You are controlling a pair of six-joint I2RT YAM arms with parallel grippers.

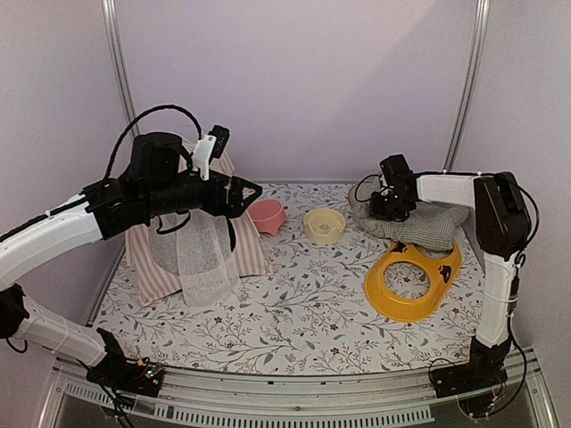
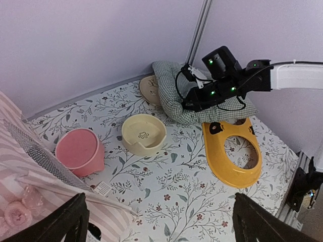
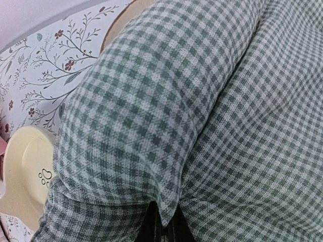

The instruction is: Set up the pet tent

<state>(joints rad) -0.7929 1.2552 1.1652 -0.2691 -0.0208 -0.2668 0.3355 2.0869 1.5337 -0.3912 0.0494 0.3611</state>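
Observation:
The pet tent (image 1: 152,254) stands at the left of the table, pink-and-white striped, with its white sheer door flap (image 1: 207,259) hanging at the front. In the left wrist view the tent (image 2: 65,201) fills the lower left, with a dark mesh window (image 2: 40,157). My left gripper (image 1: 252,191) hovers above the tent's right side, wide open and empty, and it also shows in the left wrist view (image 2: 166,227). My right gripper (image 1: 385,207) is at the back right, shut on a fold of the green-and-white checked cushion (image 3: 166,126).
A pink bowl (image 1: 267,216) and a cream bowl (image 1: 324,225) sit beside the tent. A yellow ring seat (image 1: 412,278) lies in front of the checked cushion (image 1: 433,225). A tan disc (image 2: 149,88) peeks out from under the cushion. Walls close the back and sides.

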